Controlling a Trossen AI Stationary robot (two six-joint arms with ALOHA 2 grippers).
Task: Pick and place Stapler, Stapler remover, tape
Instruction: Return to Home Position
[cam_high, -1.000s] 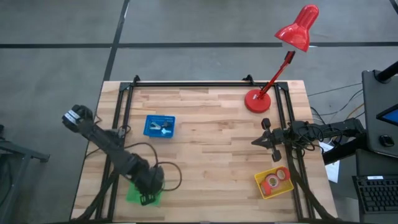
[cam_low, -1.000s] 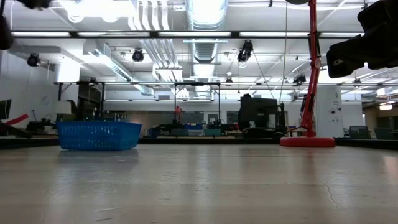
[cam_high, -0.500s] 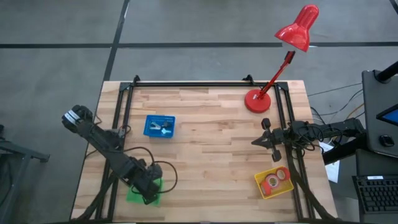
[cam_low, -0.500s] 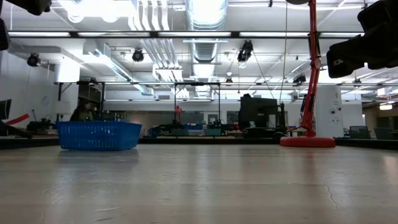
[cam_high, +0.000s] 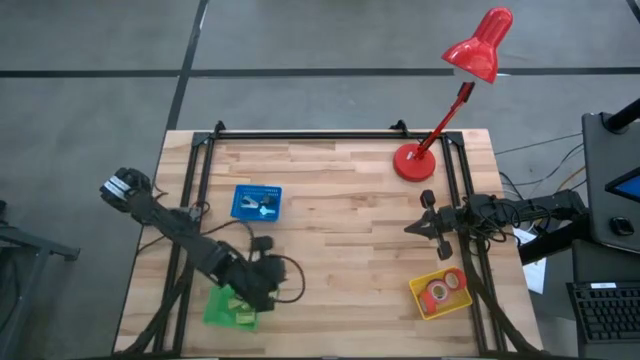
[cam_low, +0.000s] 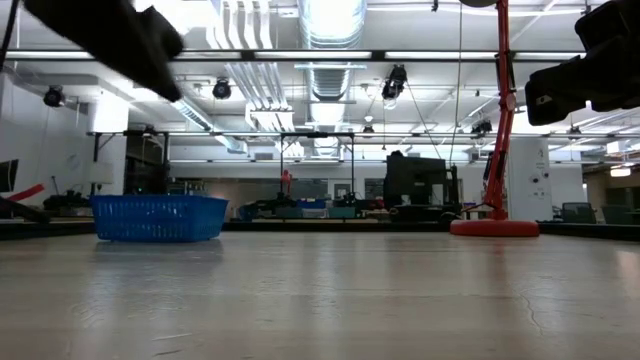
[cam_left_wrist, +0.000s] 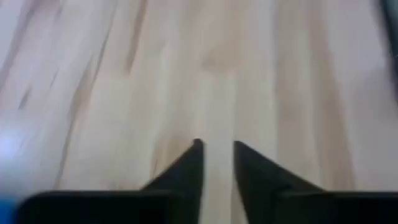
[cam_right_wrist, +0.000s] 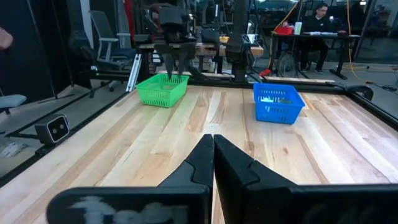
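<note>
Tape rolls (cam_high: 438, 293), two red ones, lay in the yellow bin (cam_high: 416, 293) on the right arm's side of the table (cam_high: 340, 250), at the end away from the red lamp (cam_high: 478, 47). Only the overhead camera gave me that bin.

Left gripper (cam_left_wrist: 217, 149): its own camera showed the two tips with a narrow gap between them, holding nothing, with bare wood beneath. Overhead, that arm reached across to the green bin (cam_high: 220, 312), its end at the bin's edge toward the table's middle. The right wrist camera saw it from across the table, fingers pointing down, just above the green bin.

Right gripper (cam_right_wrist: 211, 138): tips pressed together, empty. Overhead, it waited at the table's right edge, between lamp and yellow bin, pointing inward.

Blue bin (cam_high: 236, 203) held pale items, which I could not identify. The green bin's contents were too small to make out.

The low camera gave only the blue bin, the lamp's base and both arms dark at the top corners.
</note>
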